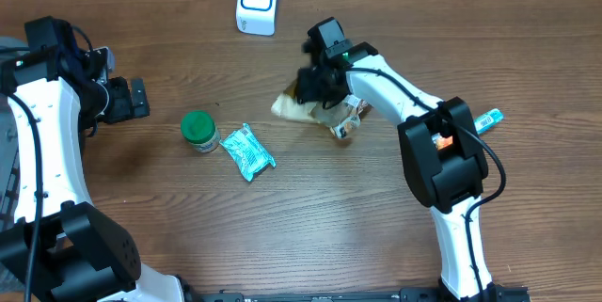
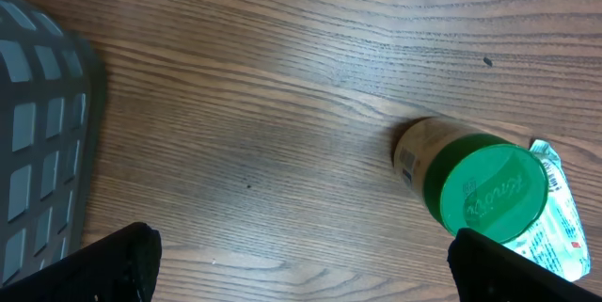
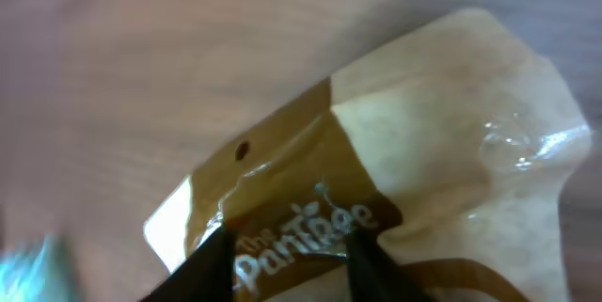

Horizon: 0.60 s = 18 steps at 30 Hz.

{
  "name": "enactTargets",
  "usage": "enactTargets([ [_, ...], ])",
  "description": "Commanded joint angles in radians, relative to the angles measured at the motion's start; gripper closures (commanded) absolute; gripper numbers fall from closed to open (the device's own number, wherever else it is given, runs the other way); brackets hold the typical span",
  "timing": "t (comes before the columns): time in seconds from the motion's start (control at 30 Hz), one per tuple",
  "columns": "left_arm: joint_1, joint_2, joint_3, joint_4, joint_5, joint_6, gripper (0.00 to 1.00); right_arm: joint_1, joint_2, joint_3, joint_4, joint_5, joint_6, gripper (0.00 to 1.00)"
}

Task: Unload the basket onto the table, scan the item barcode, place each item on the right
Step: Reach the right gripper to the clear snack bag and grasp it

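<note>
So, the right gripper (image 3: 293, 257) was down on the pouch (image 1: 285, 107), which lay flat around the middle of the tabletop (image 1: 376, 227), a bit toward the far edge. The scanner (image 1: 257, 1) stood right at that far edge, near the pouch but not touching it.

In the wrist view the two fingers (image 3: 218, 262) straddled the brown band at the pouch's sealed top, one on each side of the printed name. I honestly couldn't tell if they were pinching it or just resting on it, since the jaws stood apart with the band showing between them.

The left gripper (image 1: 136, 98) hung wide open near the left edge, holding nothing. The jar (image 1: 199, 131) and packet (image 1: 247, 151) sat just beside each other between it and the pouch.

On handling, the pouch looked like light, soft, glossy film, so I'd guess it's floppy and a bit slippery. It'd probably sag and fold if lifted by a corner. The stiffer sealed band near the hang hole seemed the best place to grab. I couldn't see the barcode, so it may need flipping.
</note>
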Motion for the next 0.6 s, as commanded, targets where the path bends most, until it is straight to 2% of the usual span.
enactTargets([
  [0.0, -0.003, -0.002, 0.001, 0.0, 0.007, -0.006, 0.0, 0.028, 0.014, 0.056, -0.11, -0.195, -0.203, 0.52],
  [0.07, -0.003, -0.002, 0.001, 0.0, 0.007, -0.006, 0.0, 0.024, -0.001, 0.15, -0.222, -0.22, -0.202, 0.42],
  [0.13, -0.003, -0.002, 0.001, 0.0, 0.007, -0.006, 0.0, 0.017, -0.011, 0.233, -0.328, -0.215, -0.182, 0.37],
  [0.2, -0.003, -0.002, 0.001, 0.0, 0.007, -0.006, 0.0, 0.006, -0.015, 0.357, -0.511, -0.196, -0.109, 0.36],
  [0.27, -0.003, -0.002, 0.001, 0.0, 0.007, -0.006, 0.0, 0.003, -0.015, 0.403, -0.617, -0.172, -0.06, 0.36],
  [0.43, -0.003, -0.002, 0.001, 0.0, 0.007, -0.006, 0.0, 0.009, -0.014, 0.373, -0.845, -0.075, -0.056, 0.38],
  [0.57, -0.003, -0.002, 0.001, 0.0, 0.006, -0.006, 0.0, 0.032, -0.014, 0.277, -0.884, -0.058, -0.056, 0.38],
])
